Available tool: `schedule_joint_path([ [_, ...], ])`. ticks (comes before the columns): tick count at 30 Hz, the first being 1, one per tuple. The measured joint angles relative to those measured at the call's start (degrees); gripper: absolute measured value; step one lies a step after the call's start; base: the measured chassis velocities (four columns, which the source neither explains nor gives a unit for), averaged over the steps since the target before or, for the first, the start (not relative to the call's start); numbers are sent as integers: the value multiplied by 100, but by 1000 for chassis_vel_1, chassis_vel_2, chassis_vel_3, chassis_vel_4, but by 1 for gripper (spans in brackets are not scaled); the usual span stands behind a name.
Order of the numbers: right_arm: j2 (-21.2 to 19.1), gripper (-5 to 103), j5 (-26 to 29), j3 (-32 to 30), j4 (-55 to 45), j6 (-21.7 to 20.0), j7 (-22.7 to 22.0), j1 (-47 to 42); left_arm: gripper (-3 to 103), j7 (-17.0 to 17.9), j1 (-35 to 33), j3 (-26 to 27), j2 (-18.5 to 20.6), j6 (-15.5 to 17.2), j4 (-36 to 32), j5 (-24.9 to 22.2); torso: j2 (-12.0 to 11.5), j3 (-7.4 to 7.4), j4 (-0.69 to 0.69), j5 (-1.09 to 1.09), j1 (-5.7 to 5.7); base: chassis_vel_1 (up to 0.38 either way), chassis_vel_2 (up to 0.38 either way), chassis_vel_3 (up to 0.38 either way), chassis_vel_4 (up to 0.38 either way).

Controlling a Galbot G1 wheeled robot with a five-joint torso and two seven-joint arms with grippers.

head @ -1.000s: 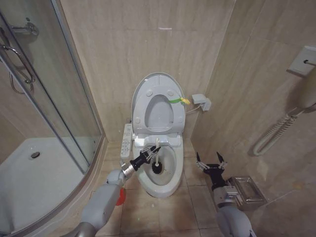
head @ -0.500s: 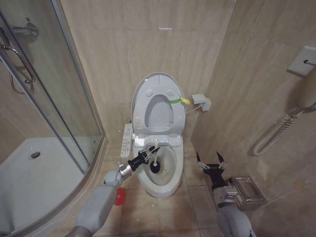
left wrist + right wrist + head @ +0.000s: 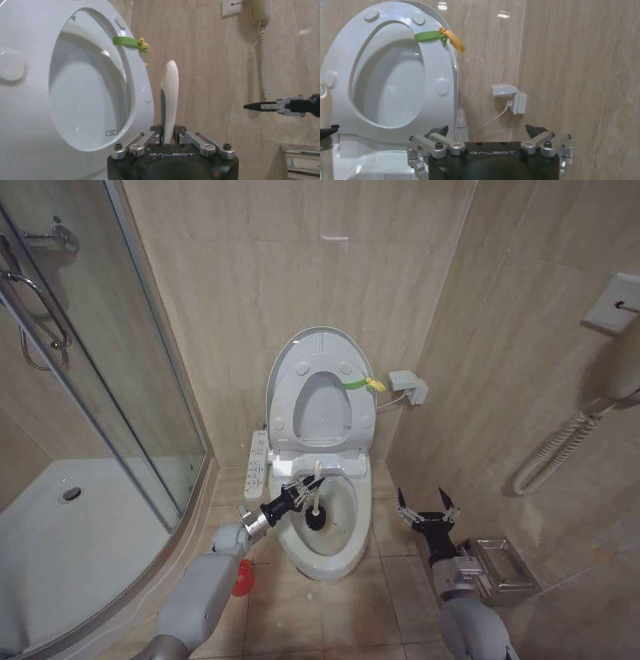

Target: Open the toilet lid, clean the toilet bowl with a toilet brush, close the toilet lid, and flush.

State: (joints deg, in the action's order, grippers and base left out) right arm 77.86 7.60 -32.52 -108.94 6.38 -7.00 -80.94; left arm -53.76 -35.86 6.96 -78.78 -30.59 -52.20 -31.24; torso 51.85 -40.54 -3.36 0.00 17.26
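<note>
Scrubbing the toilet bowl (image 3: 322, 552), your left gripper (image 3: 300, 496) pinched the toilet brush (image 3: 315, 505), toilet lid (image 3: 321, 395) raised; right gripper (image 3: 424, 514) spread; closing, flushing remained.

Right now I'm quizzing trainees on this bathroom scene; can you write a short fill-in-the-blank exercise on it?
1. The toilet lid stands ____.
2. The left pincer is shut on the ____ of the toilet brush.
3. The brush's dark head sits inside the toilet ____.
4. The right pincer, beside the toilet bowl, is open and holds ____.

Missing words: open; handle; bowl; nothing
</note>
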Motion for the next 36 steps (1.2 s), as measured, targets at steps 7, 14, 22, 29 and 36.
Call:
schedule_joint_path([
  [7,0,100,0,0,0,0,0,0,17,-149,318,17,-182,-170,858,-107,0,0,1,0,0,0,0,0,0],
  [14,0,100,0,0,0,0,-1,0,17,-317,574,8,-347,-253,1825,-308,0,0,0,0,0,0,0,0,0],
  [22,0,100,0,0,0,0,0,0,17,-467,693,-5,-384,-359,2513,-134,0,0,1,0,0,0,0,0,0],
  [29,0,100,0,0,0,0,0,0,17,-482,587,-51,-413,-398,2616,125,1,0,2,0,0,0,0,0,0],
  [36,0,100,0,0,0,0,0,0,17,-483,506,-63,-454,-395,2484,166,1,0,1,1,0,0,0,0,0],
])
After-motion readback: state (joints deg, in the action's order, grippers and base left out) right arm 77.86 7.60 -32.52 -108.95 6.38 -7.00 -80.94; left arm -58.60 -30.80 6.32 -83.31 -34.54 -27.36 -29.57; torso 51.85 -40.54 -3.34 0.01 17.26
